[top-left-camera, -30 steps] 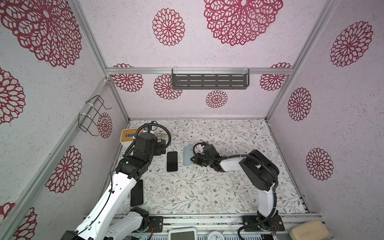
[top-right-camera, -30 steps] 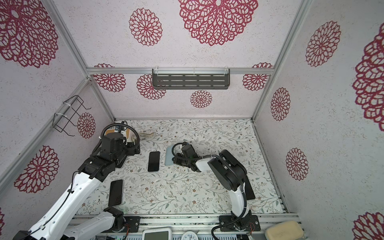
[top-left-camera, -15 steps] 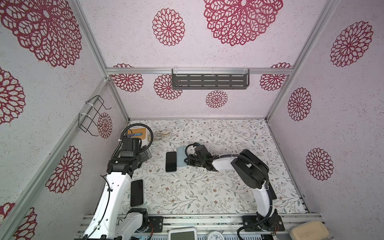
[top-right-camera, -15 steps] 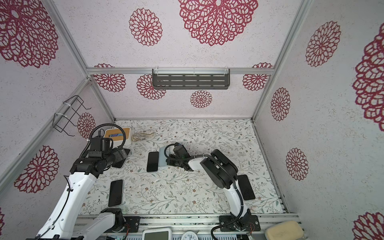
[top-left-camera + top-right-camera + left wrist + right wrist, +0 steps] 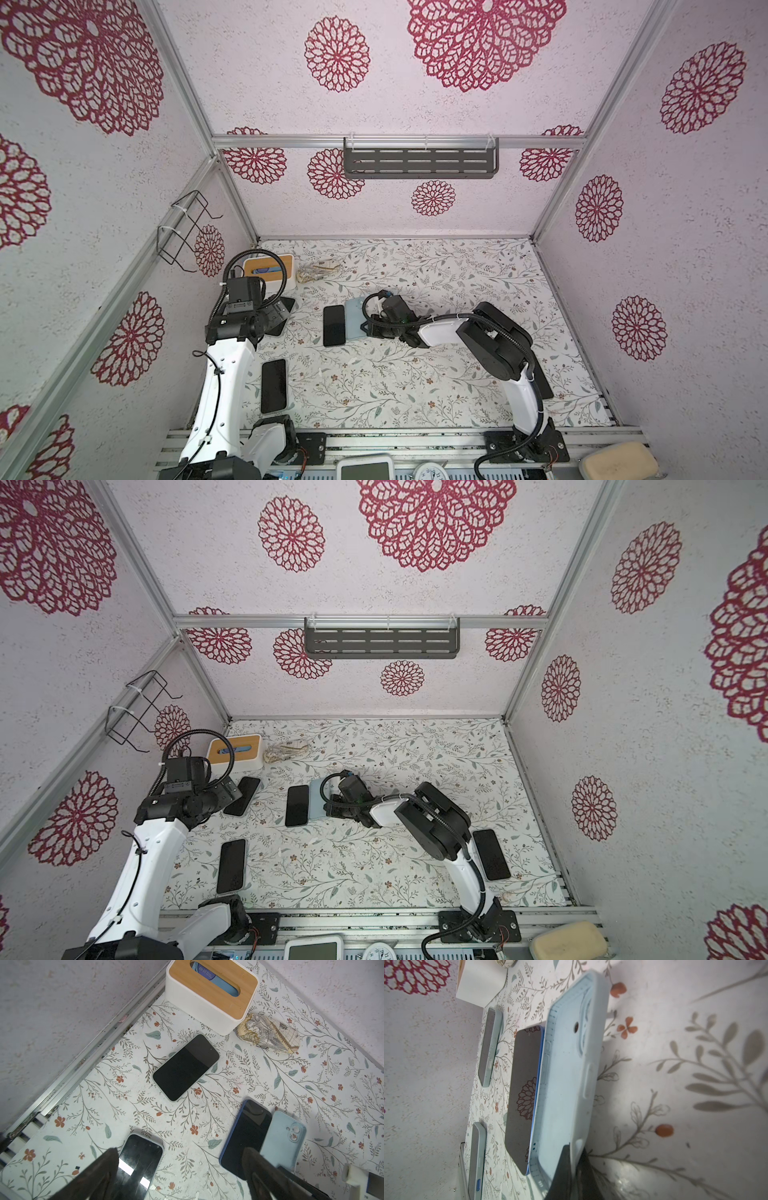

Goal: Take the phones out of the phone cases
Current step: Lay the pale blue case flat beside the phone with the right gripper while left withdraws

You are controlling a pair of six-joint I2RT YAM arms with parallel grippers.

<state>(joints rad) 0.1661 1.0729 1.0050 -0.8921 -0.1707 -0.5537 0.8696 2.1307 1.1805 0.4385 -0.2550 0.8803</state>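
Observation:
The phone (image 5: 334,326), a black screen with a blue rim, lies flat mid-table, out of its case. Against its right side the light blue phone case (image 5: 352,320) lies about flat, open side up. My right gripper (image 5: 368,329) is shut on that case's rim. In the right wrist view the case (image 5: 566,1084) shows its empty inside, with the phone (image 5: 525,1093) beside it and the gripper (image 5: 575,1147) pinching its rim. My left gripper (image 5: 180,1153) hangs open and empty at the left, apart from the phone (image 5: 246,1136) and case (image 5: 280,1140).
A cased phone (image 5: 243,796) lies under my left gripper (image 5: 226,793), another (image 5: 273,385) near the front left, a third (image 5: 490,854) by the right arm's base. A white tissue box (image 5: 270,270) and a patterned pouch (image 5: 318,272) sit back left.
My left arm has pulled back from the middle to the left, still open. My right gripper has carried the case left until it rests against the phone.

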